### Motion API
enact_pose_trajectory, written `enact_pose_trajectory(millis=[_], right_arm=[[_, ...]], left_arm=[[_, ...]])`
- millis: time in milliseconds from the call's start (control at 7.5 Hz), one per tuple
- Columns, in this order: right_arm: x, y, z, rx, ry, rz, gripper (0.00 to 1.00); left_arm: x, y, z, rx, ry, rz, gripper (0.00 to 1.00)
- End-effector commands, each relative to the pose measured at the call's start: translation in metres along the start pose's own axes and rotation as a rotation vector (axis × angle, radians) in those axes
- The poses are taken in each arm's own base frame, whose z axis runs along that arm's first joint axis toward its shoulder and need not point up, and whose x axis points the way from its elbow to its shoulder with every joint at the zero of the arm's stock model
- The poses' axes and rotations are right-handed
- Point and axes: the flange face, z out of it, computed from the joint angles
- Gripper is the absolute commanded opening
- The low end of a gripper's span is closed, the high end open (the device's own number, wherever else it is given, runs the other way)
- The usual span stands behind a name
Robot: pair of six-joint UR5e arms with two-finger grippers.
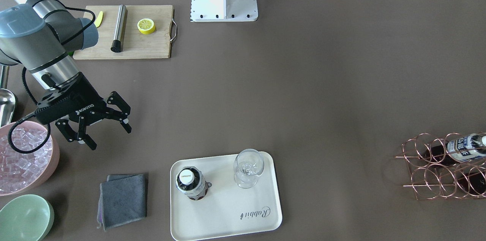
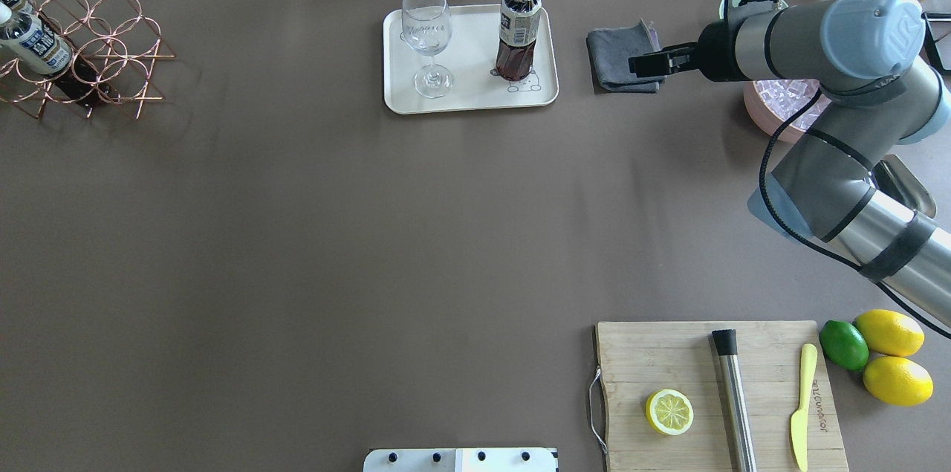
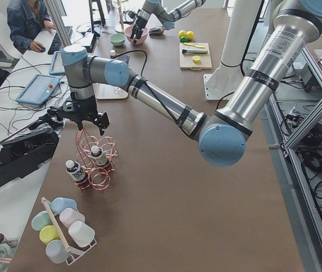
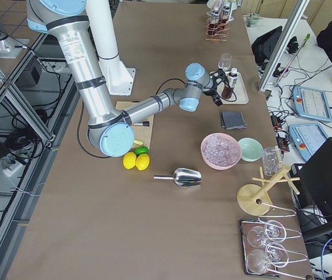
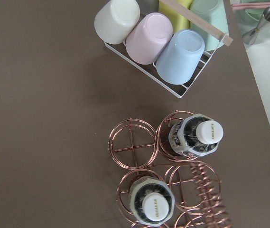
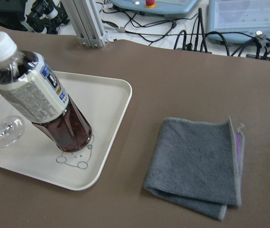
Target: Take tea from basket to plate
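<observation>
Since the tea (image 1: 191, 183) stands upright on the plate (image 1: 228, 212) beside the glass (image 1: 247, 167), the right gripper (image 1: 108, 134), jaws spread and empty, should draw off without brushing it. Far across, the left gripper (image 3: 81, 118) hangs over the basket (image 5: 206, 187), jaws open.

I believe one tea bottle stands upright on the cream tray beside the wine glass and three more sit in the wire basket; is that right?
Not quite: the wire basket holds two more bottles, not three; the left wrist view shows one bottle and a second bottle. The tea bottle does stand upright on the cream tray beside the wine glass.
</observation>
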Motion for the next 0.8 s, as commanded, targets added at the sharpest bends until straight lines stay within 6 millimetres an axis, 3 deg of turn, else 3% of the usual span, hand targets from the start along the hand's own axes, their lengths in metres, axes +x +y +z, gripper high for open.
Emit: enact_pose_trajectory(millis=[0,133,267,400,533,667], right_arm=[[0.072,0.033,-0.008,-0.223,0.052,0.110,1.00],[0.095,0.033,-0.013,-0.318,0.096,0.141,1.00],[0.118,0.028,-0.020,-0.425,0.127,0.169,0.99],[0.140,0.027,-0.028,-0.481,0.155,0.178,0.99],[0.165,0.036,-0.034,-0.533,0.200,0.191,0.99],[0.195,0.040,-0.044,-0.594,0.233,0.190,0.99]], left_arm=[[-0.116,-0.028,-0.036,0.023,0.050,0.339,0.99],[-0.142,-0.044,-0.043,0.034,0.051,0.424,0.98],[-0.158,-0.054,-0.041,0.029,0.036,0.407,0.98],[-0.187,-0.068,-0.038,0.022,0.027,0.413,0.99],[-0.224,-0.086,-0.004,-0.043,-0.009,0.556,0.98],[-0.267,-0.120,0.027,-0.102,-0.024,0.766,0.98]])
